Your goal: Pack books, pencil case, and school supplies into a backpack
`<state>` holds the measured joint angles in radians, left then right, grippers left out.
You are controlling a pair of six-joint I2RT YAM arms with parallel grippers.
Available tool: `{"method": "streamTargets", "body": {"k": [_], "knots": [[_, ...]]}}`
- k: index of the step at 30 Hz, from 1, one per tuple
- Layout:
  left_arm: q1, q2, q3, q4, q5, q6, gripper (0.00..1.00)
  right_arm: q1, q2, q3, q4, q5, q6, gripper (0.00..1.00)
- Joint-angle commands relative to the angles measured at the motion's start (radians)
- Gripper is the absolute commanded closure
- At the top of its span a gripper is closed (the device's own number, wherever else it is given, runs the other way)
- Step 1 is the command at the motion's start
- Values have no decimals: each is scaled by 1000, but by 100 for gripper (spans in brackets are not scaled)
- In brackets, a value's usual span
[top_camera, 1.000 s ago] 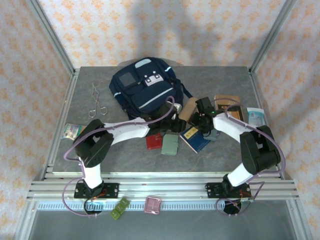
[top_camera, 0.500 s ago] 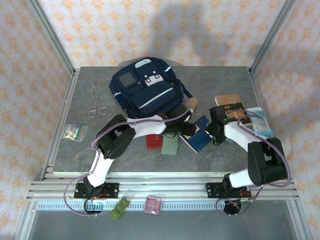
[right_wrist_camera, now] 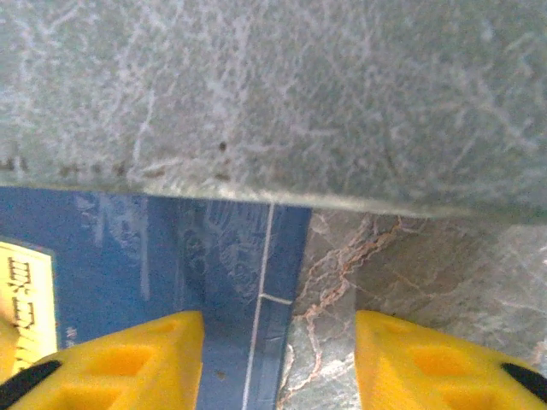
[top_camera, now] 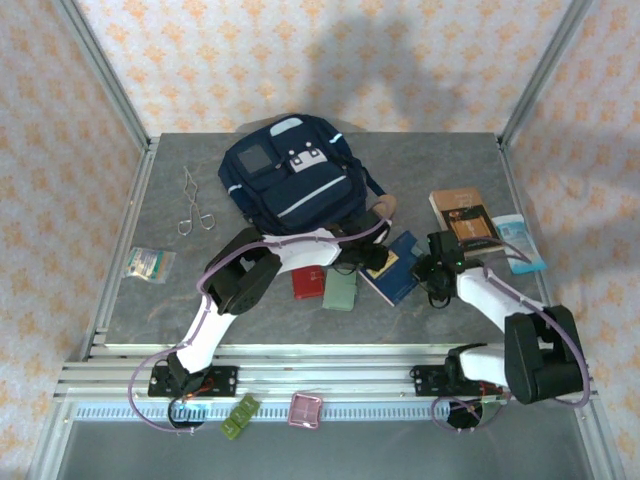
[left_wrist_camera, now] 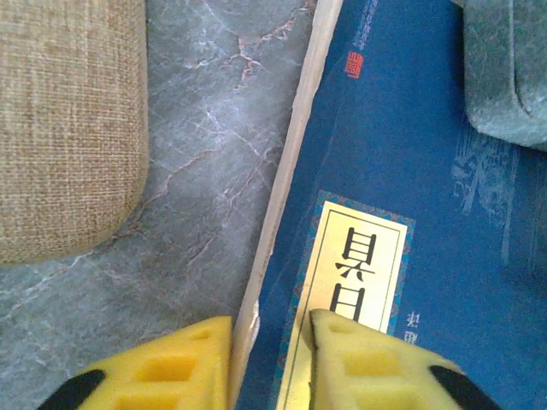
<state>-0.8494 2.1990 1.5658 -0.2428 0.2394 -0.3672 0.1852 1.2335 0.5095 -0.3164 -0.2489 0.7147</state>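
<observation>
Though nothing looks packed yet, work centres on the blue book [top_camera: 395, 268] near the backpack [top_camera: 290, 185].
We log left gripper [left_wrist_camera: 269, 359] narrowly parted astride its edge, right gripper [right_wrist_camera: 278, 359] wide apart at its corner; brown book [top_camera: 463, 220], pencil case [top_camera: 383, 208], red case [top_camera: 308, 283], green case [top_camera: 340, 291] lie outside.

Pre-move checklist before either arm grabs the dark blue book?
1. Left gripper open, straddling an edge of the dark blue book: ok.
2. Right gripper open over the book's corner: ok.
3. Slate-grey slab off the book: not ok, it overlaps the cover.
4. Pencil case apart from the book: ok, bare table between.
5. Backpack opening accessible: cannot tell.
</observation>
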Motion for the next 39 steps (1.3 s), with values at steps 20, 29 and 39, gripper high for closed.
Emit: {"method": "streamTargets", "body": {"k": [20,29,39], "knots": [[-6,44,-55,-35,63,7,86,20,-356,-183,441,-279,84,55],[-6,4,-93,-2,78,-8,86,20,-210,-196,520,-333,120,61],[-7,27,-89,8,105,-15,87,22,-268,-249,678,-369,170,58]]}}
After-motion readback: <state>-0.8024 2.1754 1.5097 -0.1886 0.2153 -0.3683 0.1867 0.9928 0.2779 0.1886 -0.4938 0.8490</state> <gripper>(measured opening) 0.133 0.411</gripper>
